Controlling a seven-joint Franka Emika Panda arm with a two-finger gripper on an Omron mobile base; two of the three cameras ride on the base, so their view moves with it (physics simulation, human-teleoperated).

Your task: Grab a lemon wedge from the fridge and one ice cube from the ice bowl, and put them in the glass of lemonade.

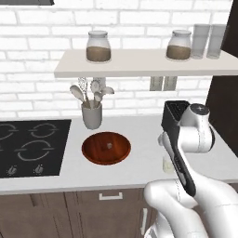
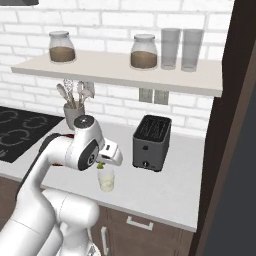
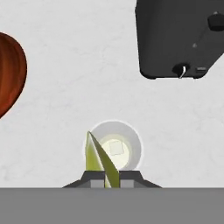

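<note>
My gripper (image 3: 111,177) is shut on the lemon wedge (image 3: 99,159), a thin yellow-green slice that sticks up between the finger tips. Straight below it stands the glass of lemonade (image 3: 131,136), with a pale ice cube (image 3: 116,148) floating in it. In the right base view the gripper (image 2: 101,165) hovers just above the glass (image 2: 106,181), and the wedge (image 2: 101,166) peeks out under the hand. The ice bowl (image 1: 106,148) lies left of the glass, and one ice cube (image 1: 109,145) rests in it. The fridge's doors are out of view.
A black toaster (image 2: 151,135) stands behind the glass on the white counter (image 2: 165,187). A utensil cup (image 1: 92,115) sits behind the bowl, with the cooktop (image 1: 30,146) at the left. Jars and tall grey glasses line the shelf (image 1: 139,62). A tall dark unit (image 2: 235,150) walls off the right.
</note>
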